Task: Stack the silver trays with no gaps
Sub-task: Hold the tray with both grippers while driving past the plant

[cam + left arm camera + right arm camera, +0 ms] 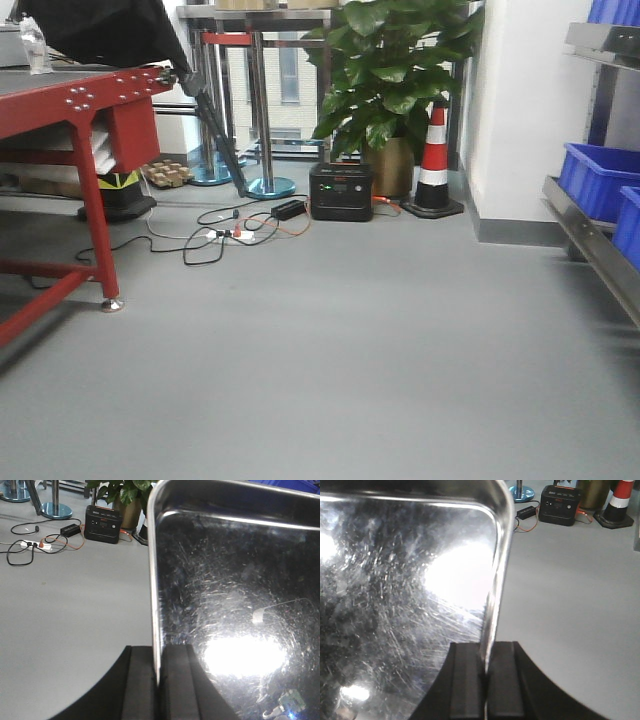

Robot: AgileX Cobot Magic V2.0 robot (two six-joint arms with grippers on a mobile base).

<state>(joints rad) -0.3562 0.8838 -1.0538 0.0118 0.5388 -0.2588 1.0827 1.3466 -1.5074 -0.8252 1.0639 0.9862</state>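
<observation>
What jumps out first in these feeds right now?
A scratched, glaring silver tray fills both wrist views, its rim clamped by the left gripper and the right gripper. Out front: a red table at left, a striped cone by the plant, blue bins at right.

Lighting: even, bright indoor. Blown-out white glare patches on scratched silver tray (455, 575). Front view slightly soft.
</observation>
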